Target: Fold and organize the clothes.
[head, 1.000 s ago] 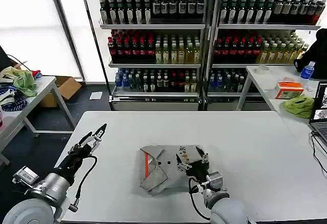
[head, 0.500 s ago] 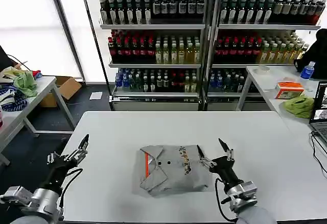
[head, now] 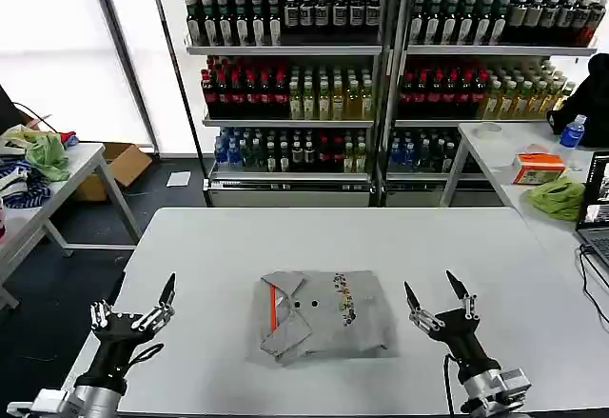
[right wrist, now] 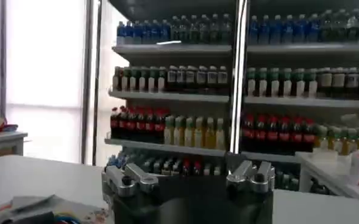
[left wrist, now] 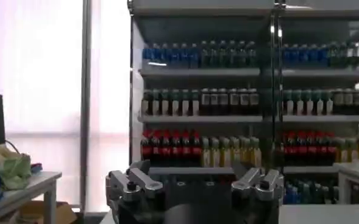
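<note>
One of the clothes, a light grey shirt (head: 324,315), lies folded in a flat rectangle at the middle of the white table (head: 314,237). An orange-red strip, two buttons and a small multicoloured print show on top of it. My left gripper (head: 133,296) hovers open off the table's near left corner, well apart from the shirt. To the shirt's right, my right gripper (head: 428,287) stands open with its fingers pointing level toward the shelves, not touching the cloth. In the right wrist view a corner of the shirt (right wrist: 39,207) shows beside the right gripper (right wrist: 191,176). The left gripper (left wrist: 194,182) faces the shelves.
Shelves of bottles (head: 381,85) stand behind the table. A side table (head: 57,175) at the left carries a green cloth (head: 43,151). On the table at the right are a laptop (head: 598,210), a green cloth (head: 559,196), an orange box (head: 539,167) and a blue bottle (head: 572,131).
The right gripper let go of the shirt's right part and drew back to the right. The left gripper pulled back toward the near left corner. The shirt now lies flat and folded.
</note>
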Controlling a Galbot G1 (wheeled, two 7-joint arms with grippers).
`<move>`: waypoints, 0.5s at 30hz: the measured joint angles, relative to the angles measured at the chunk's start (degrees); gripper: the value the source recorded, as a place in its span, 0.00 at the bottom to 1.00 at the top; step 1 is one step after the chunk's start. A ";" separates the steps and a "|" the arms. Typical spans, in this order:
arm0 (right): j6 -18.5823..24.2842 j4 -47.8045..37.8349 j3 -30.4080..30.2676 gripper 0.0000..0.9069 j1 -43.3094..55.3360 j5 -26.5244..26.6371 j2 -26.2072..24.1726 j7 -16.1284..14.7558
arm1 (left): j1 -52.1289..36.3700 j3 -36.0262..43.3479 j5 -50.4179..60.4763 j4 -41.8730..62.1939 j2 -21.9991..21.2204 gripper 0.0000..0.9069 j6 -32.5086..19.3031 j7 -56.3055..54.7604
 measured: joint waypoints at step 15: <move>3.66 2.48 2.90 1.00 -4.77 0.84 0.73 -2.92 | 3.49 1.55 8.56 2.65 -5.03 1.00 -8.66 1.93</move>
